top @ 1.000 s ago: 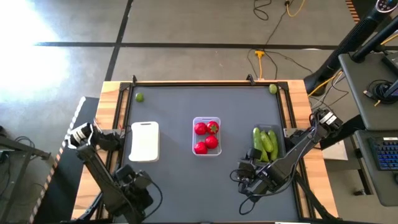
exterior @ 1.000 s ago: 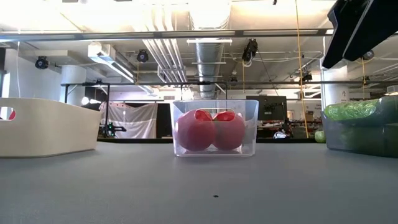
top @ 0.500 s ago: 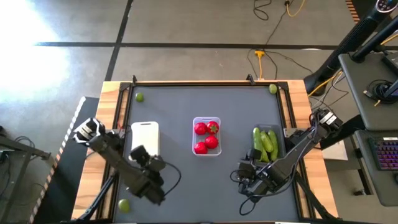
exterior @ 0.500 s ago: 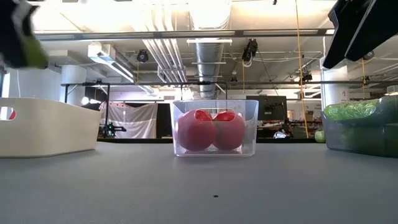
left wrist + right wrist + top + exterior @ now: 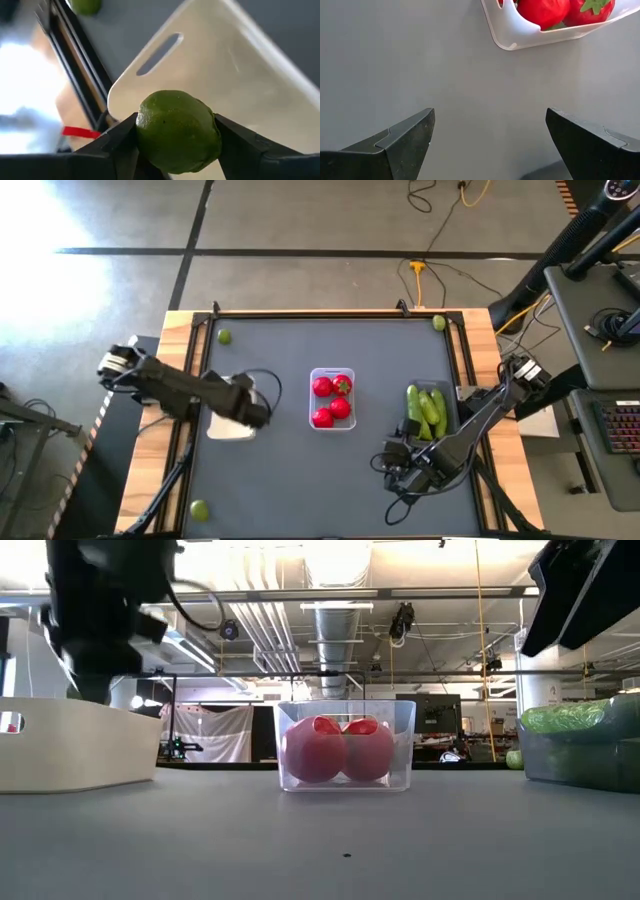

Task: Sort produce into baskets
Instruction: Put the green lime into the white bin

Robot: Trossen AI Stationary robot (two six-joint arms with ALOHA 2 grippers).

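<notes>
My left gripper is shut on a pale-green lime above the white tray, which also shows in the left wrist view. My right gripper is open and empty over bare table near the front, between the clear tray and the dark grey tray. The clear tray holds red fruits. The dark grey tray holds green cucumber pieces. Loose limes lie at the far left, the far right and the near left. My left gripper pinches the lime by two opposite sides between its two fingers. The lime is lifted clear, over the white tray's end with the handle slot.
Wooden rails edge the dark table on both sides. The three trays stand in a row across the middle. Bare table lies in front of the trays. In the low view my left arm hangs above the white tray.
My left gripper has moved from the table's near left corner toward the far edge, carrying the lime, and now stands over the white tray. A lime that the arm hid at the near left now shows.
</notes>
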